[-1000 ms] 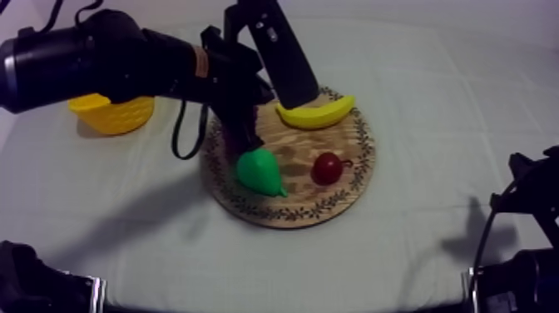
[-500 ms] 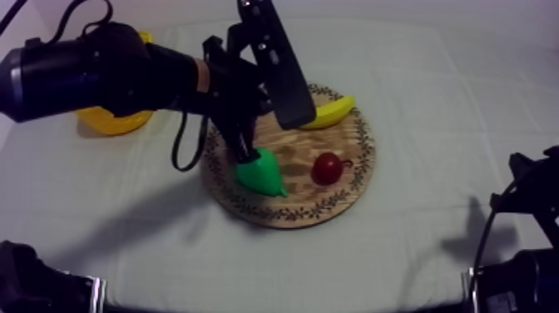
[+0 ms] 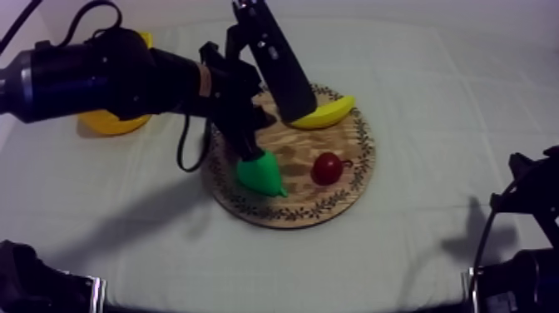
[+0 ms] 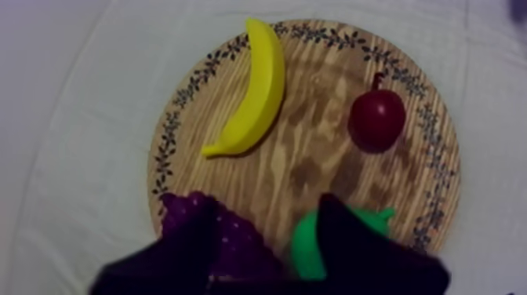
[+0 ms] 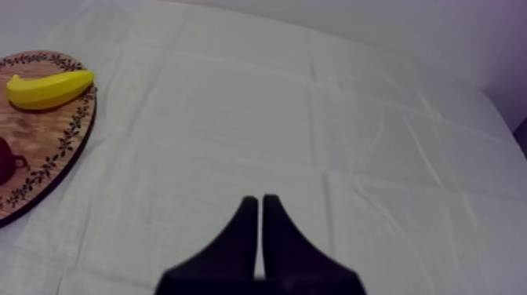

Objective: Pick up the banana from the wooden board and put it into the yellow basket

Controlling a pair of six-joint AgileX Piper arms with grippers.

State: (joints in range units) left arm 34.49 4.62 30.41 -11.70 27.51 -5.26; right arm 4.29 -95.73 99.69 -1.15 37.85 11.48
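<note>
Left arm [image 3: 100, 79] still over wooden board; banana [image 3: 326, 114] on wooden board [image 3: 308, 204].

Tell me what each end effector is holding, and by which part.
Nothing is held. The left end effector is open above the wooden board, the banana lying untouched; the right end effector is shut on nothing over the cloth.

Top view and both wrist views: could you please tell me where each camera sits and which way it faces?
Top view: above the table, slanting down on the wooden board; left arm over it, right arm at the lower right.
Left wrist view: on the left arm, down on the board past the open left gripper.
Right wrist view: low, across the cloth past the shut right gripper.
Shared: all three show the banana.
</note>
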